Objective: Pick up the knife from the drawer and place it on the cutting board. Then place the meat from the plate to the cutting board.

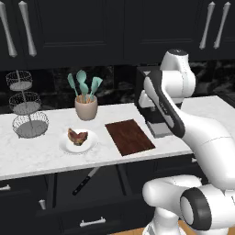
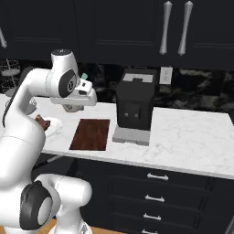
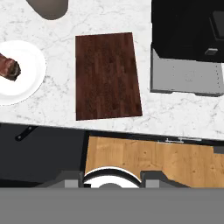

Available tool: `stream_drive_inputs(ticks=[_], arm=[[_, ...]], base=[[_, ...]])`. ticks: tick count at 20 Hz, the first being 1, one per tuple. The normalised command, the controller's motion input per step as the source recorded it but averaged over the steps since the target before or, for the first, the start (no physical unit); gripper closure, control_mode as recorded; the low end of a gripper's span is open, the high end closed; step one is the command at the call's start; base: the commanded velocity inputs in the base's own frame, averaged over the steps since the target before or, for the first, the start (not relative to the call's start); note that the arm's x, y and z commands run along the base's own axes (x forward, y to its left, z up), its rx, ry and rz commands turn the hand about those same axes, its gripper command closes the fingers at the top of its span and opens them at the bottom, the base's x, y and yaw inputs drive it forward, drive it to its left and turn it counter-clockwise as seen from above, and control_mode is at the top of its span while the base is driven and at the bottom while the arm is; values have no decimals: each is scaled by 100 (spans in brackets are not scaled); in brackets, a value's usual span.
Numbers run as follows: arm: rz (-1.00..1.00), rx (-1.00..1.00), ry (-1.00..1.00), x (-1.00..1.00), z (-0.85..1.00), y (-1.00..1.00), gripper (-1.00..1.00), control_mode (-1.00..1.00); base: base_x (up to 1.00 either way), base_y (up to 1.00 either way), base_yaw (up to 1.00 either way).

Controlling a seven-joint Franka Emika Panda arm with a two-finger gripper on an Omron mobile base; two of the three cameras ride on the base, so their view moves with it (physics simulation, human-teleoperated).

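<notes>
The knife (image 1: pixel 86 180) lies slanted in the open drawer (image 1: pixel 69 193) under the counter, black handle toward the front; the hand view catches just its handle (image 3: pixel 26 132). On the counter lies the dark wooden cutting board (image 1: pixel 130 136) (image 3: pixel 107 75). To its left the white plate (image 1: pixel 89 144) (image 3: pixel 26 83) carries the meat (image 1: pixel 77 137) (image 3: pixel 8 68). My gripper (image 2: pixel 73 108) (image 3: pixel 109 177) hangs high above the counter's front edge near the board, pointing down. It is open, with nothing between its fingers.
A black coffee machine (image 2: pixel 134 109) stands right of the board. A beige pot of teal utensils (image 1: pixel 86 108) and a tiered wire basket stand (image 1: pixel 25 105) sit at the back left. Narrow drawers (image 2: pixel 155 196) fill the cabinet on the right. Wooden floor (image 3: pixel 148 159) shows below.
</notes>
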Motion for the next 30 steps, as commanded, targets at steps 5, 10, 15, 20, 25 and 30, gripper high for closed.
stream_drive_inputs(ticks=[5, 10, 15, 20, 25, 30], arm=[[0, 0, 0, 0, 0, 0, -100, 100], [0, 0, 0, 0, 0, 0, -100, 100], [0, 0, 0, 0, 0, 0, -100, 100], [0, 0, 0, 0, 0, 0, -100, 100], [0, 0, 0, 0, 0, 0, -100, 100], [0, 0, 0, 0, 0, 0, -100, 100]], base=[[0, -4, 0], [28, -58, 16], [41, -46, 20], [56, -1, 29], [20, -9, 45], [0, -23, 62]])
